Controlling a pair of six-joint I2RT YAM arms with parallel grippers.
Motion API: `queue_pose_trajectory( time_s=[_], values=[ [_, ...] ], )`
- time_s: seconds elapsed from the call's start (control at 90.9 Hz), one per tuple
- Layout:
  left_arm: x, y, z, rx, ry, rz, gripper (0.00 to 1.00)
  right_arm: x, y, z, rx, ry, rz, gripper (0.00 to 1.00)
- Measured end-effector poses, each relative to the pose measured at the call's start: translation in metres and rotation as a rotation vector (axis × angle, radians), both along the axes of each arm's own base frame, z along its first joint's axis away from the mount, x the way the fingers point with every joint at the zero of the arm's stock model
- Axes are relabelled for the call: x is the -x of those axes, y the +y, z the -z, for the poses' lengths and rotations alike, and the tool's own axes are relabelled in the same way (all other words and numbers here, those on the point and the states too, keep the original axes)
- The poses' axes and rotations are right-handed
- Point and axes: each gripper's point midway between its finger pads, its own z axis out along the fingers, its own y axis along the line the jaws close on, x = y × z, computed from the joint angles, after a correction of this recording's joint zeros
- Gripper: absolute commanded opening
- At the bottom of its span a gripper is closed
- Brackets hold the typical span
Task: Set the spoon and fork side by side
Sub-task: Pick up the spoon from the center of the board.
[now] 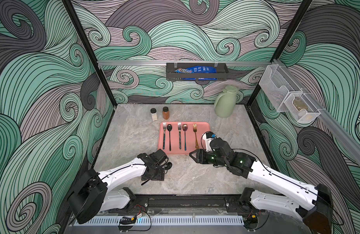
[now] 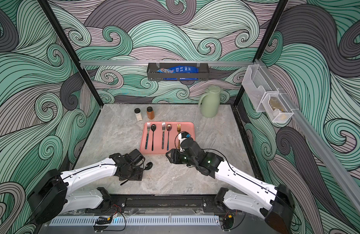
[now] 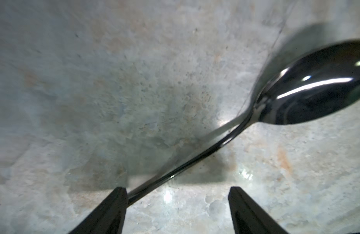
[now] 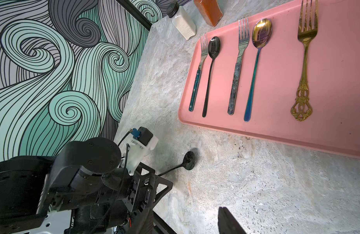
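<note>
A: Spoon (image 3: 316, 85) check: it is lying on the marble (image 3: 94, 81), just outside the pink tray (image 1: 205, 126), off its robot-side edge.

B: Is the left gripper (image 3: 178, 190) holding it?

A: No. Its jaws are standing wide, the handle only brushing one finger (image 3: 110, 210).

B: And the right gripper (image 1: 193, 155)?

A: Hovering over that same edge, jaws partly apart, gripping nothing. I'm guessing it is aiming for the gold fork (image 1: 195, 135), lying partnerless on the tray's side nearest it.
</note>
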Motion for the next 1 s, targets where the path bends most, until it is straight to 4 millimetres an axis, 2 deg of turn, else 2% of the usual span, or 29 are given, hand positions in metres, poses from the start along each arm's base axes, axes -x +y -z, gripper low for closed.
queue_pose_trajectory(
  time_s=[0.209, 0.319, 0.44, 0.627, 0.726, 0.793, 0.881, 1.002],
  values=[
    [0.003, -0.011, 0.001, 0.033, -0.007, 0.01, 0.8, -0.002, 0.0, 0.002, -0.001, 0.009, 0.015, 0.56],
    [0.006, -0.027, 0.0, 0.065, -0.018, 0.039, 0.8, -0.003, 0.001, 0.005, 0.005, 0.014, 0.017, 0.56],
    [0.014, -0.06, -0.003, 0.138, -0.024, 0.093, 0.79, -0.003, 0.0, 0.012, 0.009, 0.016, 0.02, 0.56],
    [0.026, -0.126, -0.011, 0.321, -0.036, 0.149, 0.77, 0.001, -0.006, 0.035, 0.037, 0.059, 0.031, 0.53],
    [0.026, -0.147, -0.014, 0.369, -0.03, 0.158, 0.77, 0.005, -0.011, 0.048, 0.055, 0.084, 0.036, 0.53],
    [0.025, -0.148, -0.014, 0.373, -0.035, 0.151, 0.77, 0.007, -0.013, 0.054, 0.063, 0.096, 0.036, 0.53],
    [0.022, -0.141, -0.019, 0.359, -0.053, 0.132, 0.77, 0.01, -0.016, 0.061, 0.069, 0.104, 0.034, 0.52],
    [0.009, -0.119, -0.037, 0.36, -0.115, 0.072, 0.76, 0.012, -0.016, 0.067, 0.078, 0.102, 0.018, 0.52]
  ],
)
